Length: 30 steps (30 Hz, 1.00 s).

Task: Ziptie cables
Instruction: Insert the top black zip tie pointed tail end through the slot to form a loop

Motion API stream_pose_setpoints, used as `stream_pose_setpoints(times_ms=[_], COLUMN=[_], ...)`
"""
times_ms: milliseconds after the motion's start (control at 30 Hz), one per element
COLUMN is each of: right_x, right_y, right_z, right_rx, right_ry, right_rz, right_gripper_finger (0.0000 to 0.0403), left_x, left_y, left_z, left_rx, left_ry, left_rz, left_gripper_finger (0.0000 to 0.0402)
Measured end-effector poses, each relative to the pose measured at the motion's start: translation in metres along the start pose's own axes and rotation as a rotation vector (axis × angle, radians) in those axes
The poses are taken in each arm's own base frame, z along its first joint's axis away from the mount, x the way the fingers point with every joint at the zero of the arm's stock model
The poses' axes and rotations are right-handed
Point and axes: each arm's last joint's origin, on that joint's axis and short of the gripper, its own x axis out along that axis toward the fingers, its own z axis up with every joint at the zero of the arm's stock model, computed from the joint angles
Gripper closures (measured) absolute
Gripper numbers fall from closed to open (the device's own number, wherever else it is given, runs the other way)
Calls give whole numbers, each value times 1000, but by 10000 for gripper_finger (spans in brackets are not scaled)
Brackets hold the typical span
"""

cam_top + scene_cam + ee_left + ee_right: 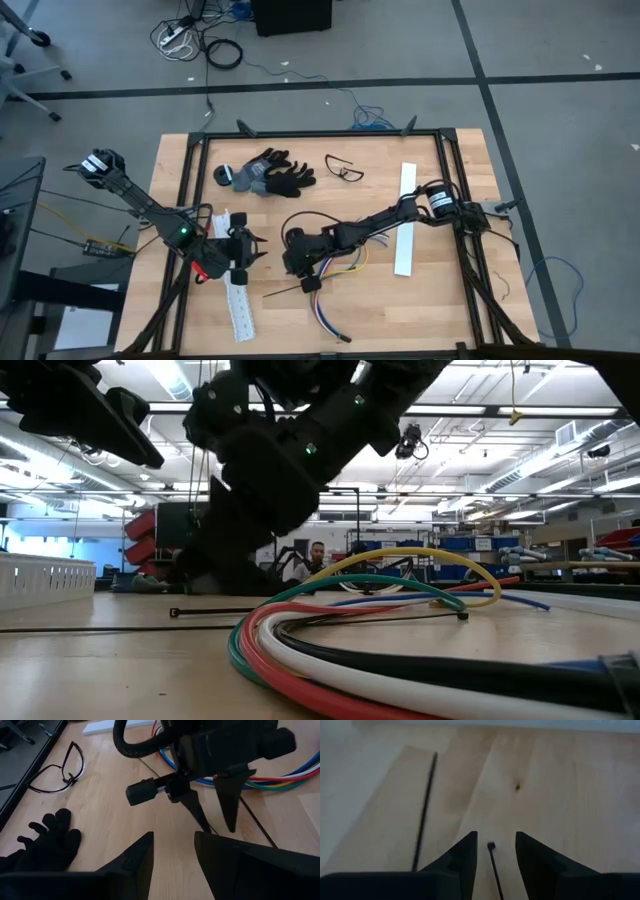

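The cables (328, 312), a bundle of thin coloured wires, lie loose on the wooden table right of centre; they also show in the low view (400, 575) and the left wrist view (285, 777). A thin black zip tie (283, 292) lies flat beside them. My right gripper (308, 283) is open and points down just above the table, its fingers standing on either side of the zip tie's head end (491, 845) without touching it. My left gripper (258, 247) is open and empty, close to the left of the right gripper (218, 827).
A second black zip tie (425, 805) lies near the right gripper. A plain white strip lies at the right (405, 215) and a slotted white one near left (240, 310). Black gloves (265, 175) and safety glasses (345, 170) lie toward the far edge. Black frame rails (190, 190) border the table.
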Motion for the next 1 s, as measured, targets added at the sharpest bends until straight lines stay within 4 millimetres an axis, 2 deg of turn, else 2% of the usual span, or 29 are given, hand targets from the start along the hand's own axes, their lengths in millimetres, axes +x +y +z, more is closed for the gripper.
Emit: stream_pose_setpoints(times_ms=[167, 267, 467, 1000], right_x=[3, 2, 21, 20], right_y=[-2, -3, -1, -3], right_z=[-9, -6, -19, -28], right_rx=[13, 18, 46, 64], right_ry=[5, -28, -47, 50], right_rz=[2, 14, 66, 18], right_gripper_finger=[277, 277, 278, 314], left_x=[0, 0, 0, 1], left_y=[0, 0, -1, -1], left_z=[1, 1, 2, 1], left_rx=[-5, -9, -8, -4], left_ry=[-5, -12, -18, -12], left_rz=[-2, -3, -5, -4], left_gripper_finger=[265, 265, 265, 265])
